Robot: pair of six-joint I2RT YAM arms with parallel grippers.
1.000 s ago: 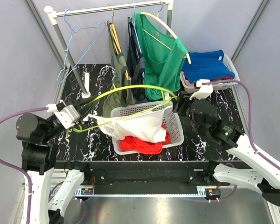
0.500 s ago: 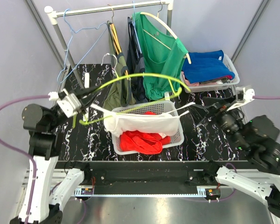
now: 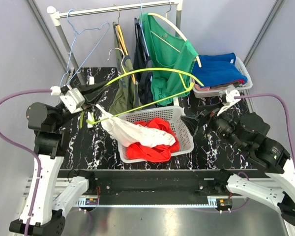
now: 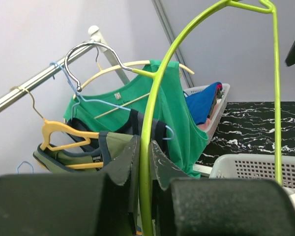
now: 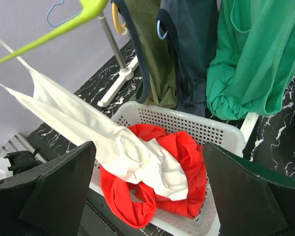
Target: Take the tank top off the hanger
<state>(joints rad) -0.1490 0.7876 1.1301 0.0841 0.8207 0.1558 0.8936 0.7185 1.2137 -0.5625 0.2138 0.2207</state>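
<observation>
Tank top (image 3: pixel 137 132) in basket (image 3: pixel 186 133), below hanger (image 4: pixel 145 187)

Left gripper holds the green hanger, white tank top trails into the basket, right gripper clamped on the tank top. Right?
No. The right gripper is open, not on the tank top, as the right wrist view shows. The rest stands.

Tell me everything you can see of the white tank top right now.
The white tank top looks like thin, soft fabric, crumpled, with narrow straps. The straps run taut up toward the low end of the lime-green hanger, which the left gripper clamps. Its body slopes down into the white basket and lies bunched over a red garment.
</observation>
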